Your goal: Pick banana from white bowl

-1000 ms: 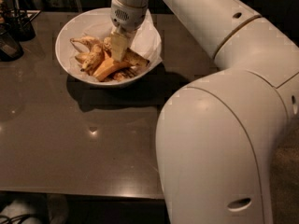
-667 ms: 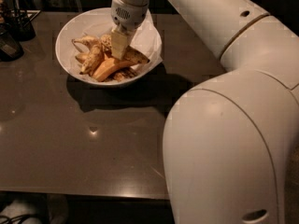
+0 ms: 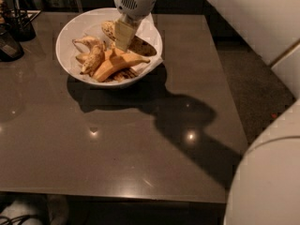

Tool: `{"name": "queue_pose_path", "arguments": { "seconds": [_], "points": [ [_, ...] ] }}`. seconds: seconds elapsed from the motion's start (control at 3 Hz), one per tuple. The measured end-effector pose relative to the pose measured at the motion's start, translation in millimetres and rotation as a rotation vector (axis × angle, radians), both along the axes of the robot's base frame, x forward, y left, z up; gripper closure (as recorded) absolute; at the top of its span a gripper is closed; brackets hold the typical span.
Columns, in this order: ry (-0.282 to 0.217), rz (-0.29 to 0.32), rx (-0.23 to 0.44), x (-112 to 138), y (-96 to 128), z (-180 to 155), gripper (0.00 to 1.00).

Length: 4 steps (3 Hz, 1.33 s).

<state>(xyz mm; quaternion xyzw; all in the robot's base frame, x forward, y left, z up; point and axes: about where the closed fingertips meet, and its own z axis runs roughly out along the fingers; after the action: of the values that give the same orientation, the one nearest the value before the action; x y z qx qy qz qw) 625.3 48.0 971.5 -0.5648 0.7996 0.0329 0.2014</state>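
Beneath the claw (image 3: 123, 40), which grips a banana (image 3: 143, 47): white bowl (image 3: 62, 50), glossy dark table (image 3: 117, 144); carpeted floor (image 3: 255, 78) beyond.

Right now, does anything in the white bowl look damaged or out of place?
Nothing spilled. The banana in the white bowl is heavily brown-spotted, looking overripe; the pincer grips it and is lifting it from the bowl.

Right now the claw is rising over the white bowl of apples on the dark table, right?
No, the camera view shows bananas, not apples. The claw is rising over the white bowl on the dark table, gripping the long speckled banana.
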Motion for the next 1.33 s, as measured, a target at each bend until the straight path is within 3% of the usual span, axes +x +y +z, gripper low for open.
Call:
{"name": "queue_pose_path", "arguments": {
  "seconds": [0.33,1.0,1.33],
  "points": [
    [-0.009,0.001,0.000,-3.6,-1.5,5.1,1.00],
    [-0.040,0.094,-0.035,-40.0,26.5,31.4,1.00],
    [-0.040,0.097,-0.036,-40.5,27.7,30.9,1.00]
  ]
}}
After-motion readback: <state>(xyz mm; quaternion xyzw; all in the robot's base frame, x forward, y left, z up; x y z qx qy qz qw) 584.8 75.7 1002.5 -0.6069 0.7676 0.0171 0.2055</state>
